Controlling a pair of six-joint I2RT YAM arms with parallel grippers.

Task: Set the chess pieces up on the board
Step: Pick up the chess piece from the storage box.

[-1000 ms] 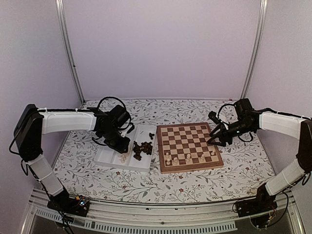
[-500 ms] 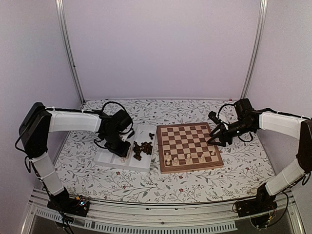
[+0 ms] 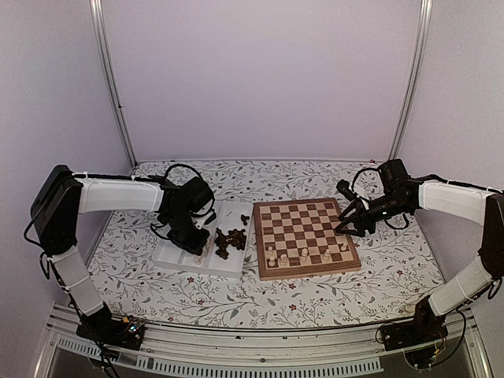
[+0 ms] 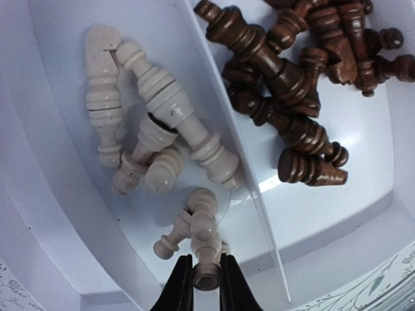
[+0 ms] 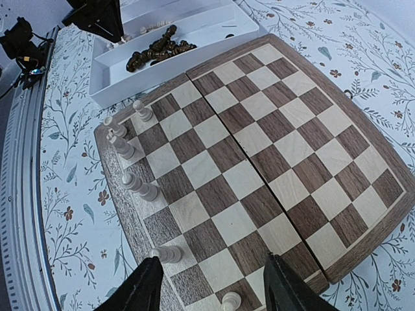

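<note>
Floral-print table [image 3: 315, 291] under everything. The board [image 3: 303, 228] lies flat right of centre and the white tray [image 3: 169, 253] sits just beside its left edge. Tray divider [image 4: 249, 168] splits the chess pieces: dark pieces [image 4: 292, 71] heaped on one side, cream pieces [image 4: 155, 123] lying loose on the other. More cream pieces on the board [image 5: 139, 188] stand upright in two rows along its near edge; the other squares are bare. My left gripper [image 4: 201, 285] is down in the tray's cream side, fingers narrow and pinched on the base of one cream piece [image 4: 204, 249], which lies against another. My right gripper [image 5: 217, 288] hangs over the board's right side, fingers wide apart, gripping nothing. From the top camera my left wrist covers most of the cream pile, so the pinch only shows in the left wrist camera. The right wrist camera shows the standing rows clearly; from the top they are tiny.
</note>
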